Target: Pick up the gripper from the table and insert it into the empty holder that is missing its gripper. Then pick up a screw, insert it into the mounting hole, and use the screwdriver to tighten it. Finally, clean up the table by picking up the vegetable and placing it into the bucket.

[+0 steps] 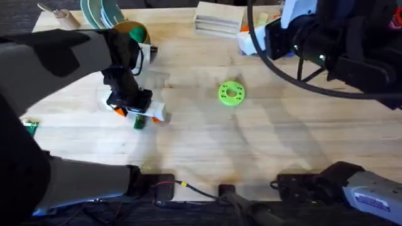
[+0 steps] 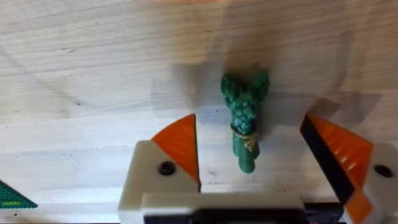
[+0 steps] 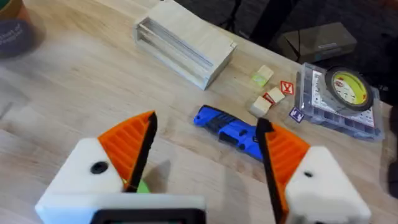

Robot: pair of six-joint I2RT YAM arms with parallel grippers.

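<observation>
Left gripper (image 2: 252, 155) hangs over the vegetable (image 2: 245, 118), a green asparagus-like piece lying flat on the table (image 1: 264, 138), fingers spread either side, not touching; looks lined up for the cleanup grab, with the bucket (image 1: 133, 32) near at the far edge. Right gripper (image 3: 205, 155) hovers with fingers spread and nothing held, above the blue screwdriver (image 3: 229, 129). No writing can be read anywhere.

The vegetable (image 2: 245, 118) is dark green with a yellowish band, lying on a pale wood-grain table (image 2: 93, 74). The screwdriver (image 3: 229, 129) is blue. The disc (image 1: 231, 93) is lime green, and the bucket (image 1: 133, 31) looks yellow inside, though partly hidden.
</observation>
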